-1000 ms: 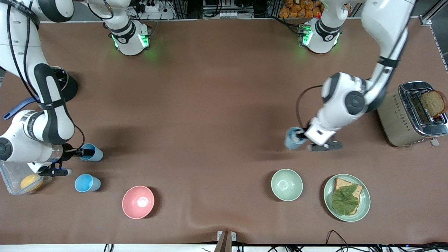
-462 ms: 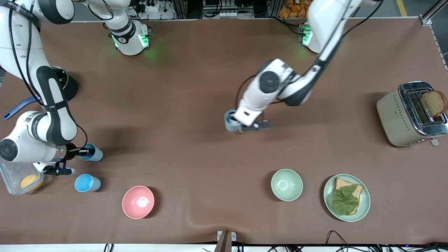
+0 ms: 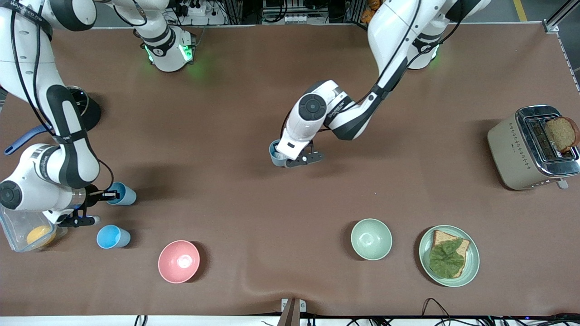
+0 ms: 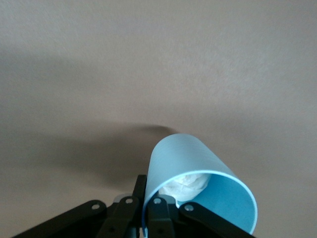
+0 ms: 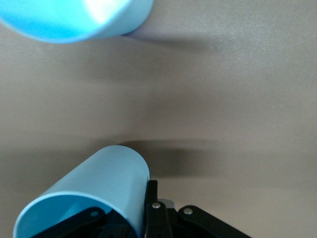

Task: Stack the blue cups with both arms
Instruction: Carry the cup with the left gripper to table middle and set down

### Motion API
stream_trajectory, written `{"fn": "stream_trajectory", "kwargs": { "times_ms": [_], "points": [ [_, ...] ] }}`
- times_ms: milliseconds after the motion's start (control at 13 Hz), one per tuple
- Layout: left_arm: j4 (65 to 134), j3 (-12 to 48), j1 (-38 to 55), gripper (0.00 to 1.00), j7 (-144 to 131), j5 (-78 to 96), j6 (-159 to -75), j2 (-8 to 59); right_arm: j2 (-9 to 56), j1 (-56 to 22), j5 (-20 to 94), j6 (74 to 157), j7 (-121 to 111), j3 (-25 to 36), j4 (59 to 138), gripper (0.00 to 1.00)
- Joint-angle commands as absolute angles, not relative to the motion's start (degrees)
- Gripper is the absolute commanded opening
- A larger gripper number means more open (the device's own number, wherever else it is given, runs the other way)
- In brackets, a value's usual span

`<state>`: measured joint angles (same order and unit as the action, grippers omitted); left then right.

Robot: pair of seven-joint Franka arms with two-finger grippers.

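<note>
My left gripper (image 3: 281,157) is shut on the wall of a grey-blue cup (image 3: 273,152) and holds it over the middle of the table. In the left wrist view the fingers pinch the rim of this cup (image 4: 190,163), which has something white and crumpled inside. My right gripper (image 3: 110,195) is shut on the rim of a blue cup (image 3: 124,194), low over the table at the right arm's end. This cup also shows in the right wrist view (image 5: 99,186). A second sky-blue cup (image 3: 113,237) stands free, nearer the front camera, and shows in the right wrist view (image 5: 74,17).
A pink bowl (image 3: 179,261) and a pale green bowl (image 3: 371,238) stand near the front edge. A plate (image 3: 423,248) with bread and lettuce is beside the green bowl. A toaster (image 3: 512,154) stands on the left arm's side of the table. A clear container (image 3: 9,226) lies under the right arm.
My left arm has carried the grey-blue cup from beside the toaster to over the middle of the table. My right gripper has shifted its blue cup slightly.
</note>
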<state>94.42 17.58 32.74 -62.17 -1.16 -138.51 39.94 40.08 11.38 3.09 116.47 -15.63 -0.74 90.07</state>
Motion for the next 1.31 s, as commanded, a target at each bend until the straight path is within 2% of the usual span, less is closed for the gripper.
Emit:
{"fn": "stream_trajectory", "kwargs": {
  "times_ms": [0, 77, 154, 231, 462, 769, 1000, 1231],
  "points": [
    [92.7, 16.3, 34.5, 0.09, -65.1, -2.4, -138.1, 41.4, 36.0, 11.5, 3.6, 112.3, -16.5, -1.4, 90.0, 0.00],
    [92.7, 16.3, 34.5, 0.27, -65.9, -2.4, -138.1, 41.2, 35.2, 11.4, 3.6, 111.5, -16.5, -1.7, 90.0, 0.00],
    [92.7, 16.3, 34.5, 0.66, -67.4, -2.5, -138.0, 40.7, 34.3, 11.4, 3.6, 110.6, -16.5, -2.0, 89.9, 0.00],
    [92.8, 16.1, 34.5, 1.00, -68.6, -2.6, -137.9, 40.1, 33.2, 11.4, 3.6, 109.6, -16.3, -2.7, 89.9, 0.00],
    [92.7, 16.0, 34.2, 1.00, -68.8, -2.5, -134.1, 35.5, 30.0, 10.2, 3.6, 106.1, -14.8, -4.1, 89.7, 0.00],
    [92.7, 15.2, 31.3, 1.00, -68.1, -2.7, -125.2, 26.6, 25.8, 1.6, 3.9, 100.7, -3.5, -4.2, 89.1, 0.00],
    [92.7, 15.0, 26.4, 1.00, -67.9, -5.0, -118.9, 19.6, 24.3, -4.5, 10.7, 99.8, 7.5, -4.2, 89.2, 0.00],
    [93.0, 15.1, 18.6, 1.00, -62.2, -6.2, -111.7, 13.1, 24.0, -12.1, 12.0, 100.5, 18.2, -4.2, 89.2, 0.00]
  ]
}}
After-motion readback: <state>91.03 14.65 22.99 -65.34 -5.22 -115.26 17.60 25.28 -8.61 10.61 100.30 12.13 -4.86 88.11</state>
